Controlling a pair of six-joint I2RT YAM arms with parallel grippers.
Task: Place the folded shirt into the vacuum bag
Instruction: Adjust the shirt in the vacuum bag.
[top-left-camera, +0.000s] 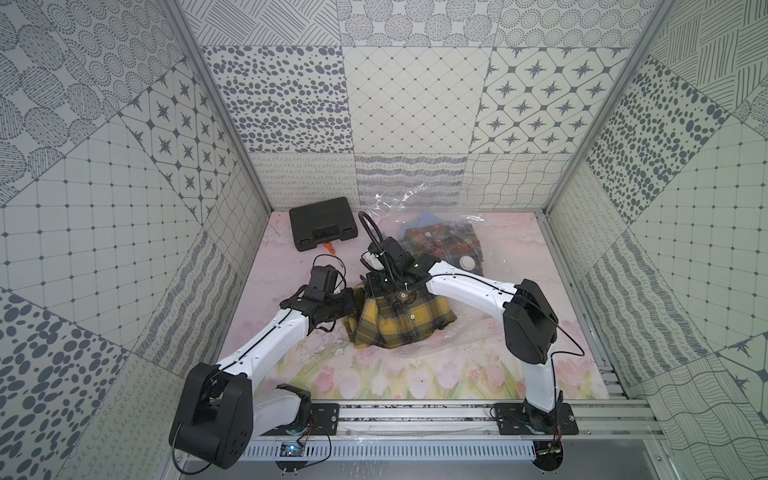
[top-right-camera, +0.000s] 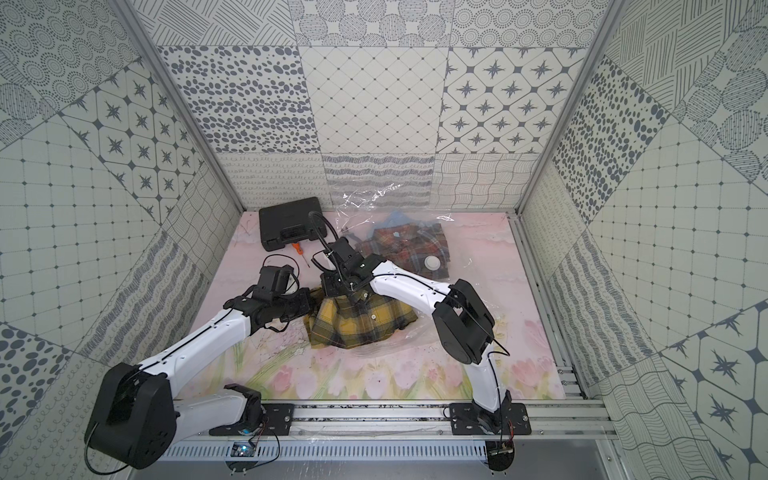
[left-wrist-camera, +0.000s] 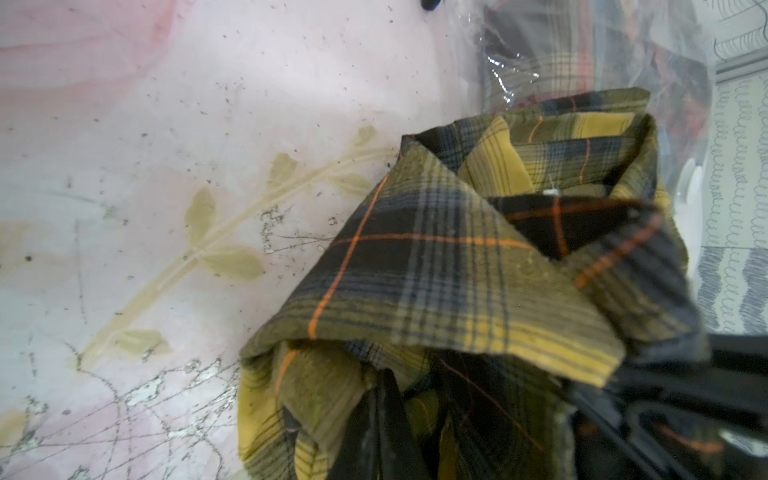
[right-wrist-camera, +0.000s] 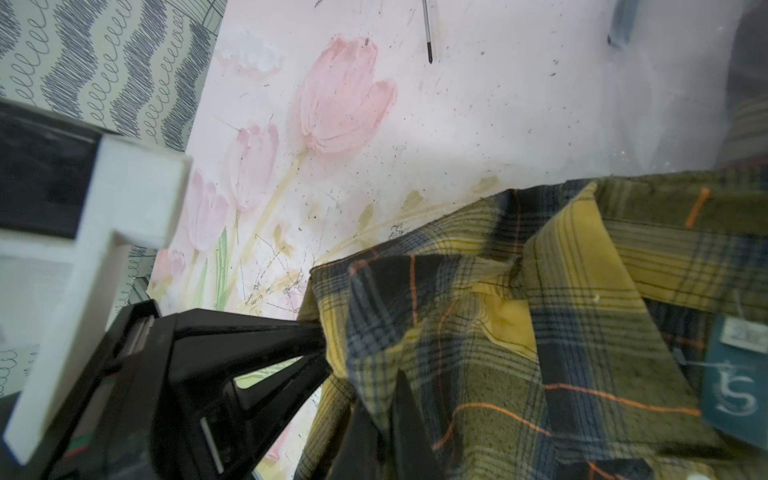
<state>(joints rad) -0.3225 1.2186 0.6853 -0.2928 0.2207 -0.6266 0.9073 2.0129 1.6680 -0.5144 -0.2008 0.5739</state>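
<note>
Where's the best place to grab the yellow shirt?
Pinch the shirt at its collar edge from above, like the right claw, and at its side edge from the left, like the left claw. It's floppy and bunched, so two pinches likely keep it folded.

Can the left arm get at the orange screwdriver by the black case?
Probably not yet: the left gripper has its jaws shut on the yellow plaid shirt, which the right gripper also grips. Nothing lies between it and the screwdriver, so once released it likely could.
</note>
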